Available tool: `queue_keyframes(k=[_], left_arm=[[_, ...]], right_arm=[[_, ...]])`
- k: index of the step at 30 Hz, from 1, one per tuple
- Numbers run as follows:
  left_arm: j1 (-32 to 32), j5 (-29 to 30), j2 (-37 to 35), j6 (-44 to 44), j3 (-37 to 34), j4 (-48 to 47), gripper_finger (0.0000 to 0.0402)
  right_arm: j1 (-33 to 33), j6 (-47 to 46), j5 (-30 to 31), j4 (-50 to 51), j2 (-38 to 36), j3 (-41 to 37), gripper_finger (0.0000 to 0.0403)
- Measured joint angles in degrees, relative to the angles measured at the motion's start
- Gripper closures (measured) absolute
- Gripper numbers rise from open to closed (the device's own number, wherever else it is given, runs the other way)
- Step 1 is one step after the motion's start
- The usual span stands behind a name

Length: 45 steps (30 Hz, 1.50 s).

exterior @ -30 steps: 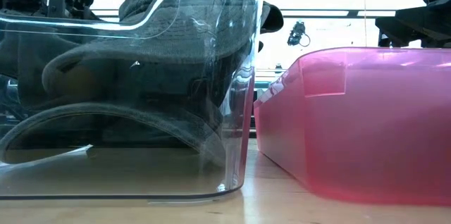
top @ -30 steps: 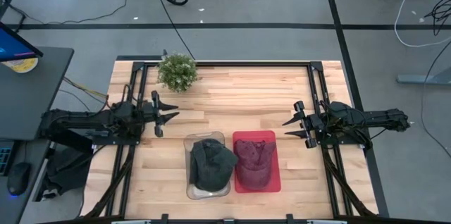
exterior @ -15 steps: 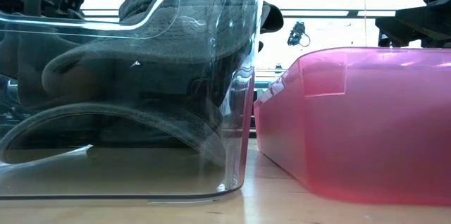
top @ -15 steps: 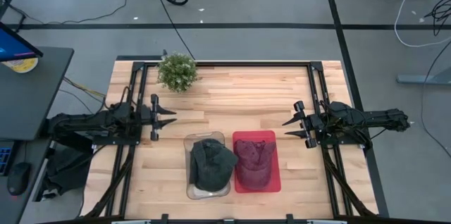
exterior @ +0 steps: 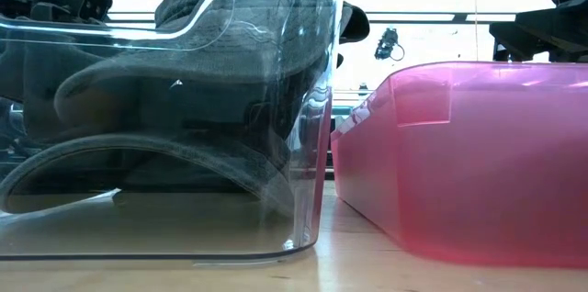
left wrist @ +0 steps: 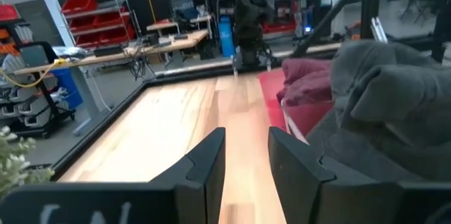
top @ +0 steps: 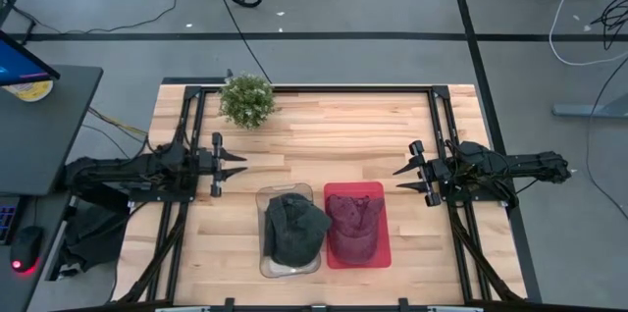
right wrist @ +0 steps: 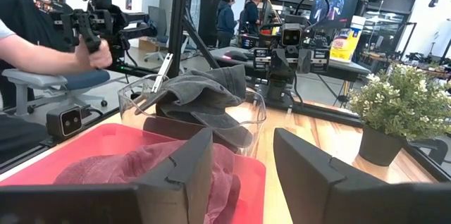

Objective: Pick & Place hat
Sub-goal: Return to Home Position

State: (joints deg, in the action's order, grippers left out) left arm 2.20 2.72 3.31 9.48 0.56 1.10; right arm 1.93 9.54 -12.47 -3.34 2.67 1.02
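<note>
A grey hat (top: 292,231) lies crumpled in a clear bin (top: 263,199) at the table's near middle. It rises above the bin's rim in the low view (exterior: 211,72). Beside it on the right, a dark red hat (top: 355,226) lies in a red bin (top: 383,253). My left gripper (top: 245,164) hovers open, left of and farther back than the clear bin, pointing toward the table's right; the wrist view shows the gap (left wrist: 246,146). My right gripper (top: 396,179) hovers open, right of the red bin, pointing left (right wrist: 243,153).
A small potted plant (top: 247,99) stands near the table's far edge, left of centre. Bare wood lies between the two grippers and beyond the bins. Black frame rails run along both sides. A person's arm (right wrist: 49,51) shows in the room beyond the table.
My left gripper has drawn back a little toward the table's left edge and turned level, staying open. The hats, the bins and my right arm have kept still.
</note>
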Motion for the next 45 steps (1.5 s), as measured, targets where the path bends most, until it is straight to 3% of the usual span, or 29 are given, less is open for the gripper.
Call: queue_keyframes(k=[45], left_arm=[[0.0, 0.0, 1.5, 0.1, -0.1, 2.0, 0.0287]], right_arm=[[0.0, 0.0, 0.0, 0.0, 0.0, 0.0, 0.0246]])
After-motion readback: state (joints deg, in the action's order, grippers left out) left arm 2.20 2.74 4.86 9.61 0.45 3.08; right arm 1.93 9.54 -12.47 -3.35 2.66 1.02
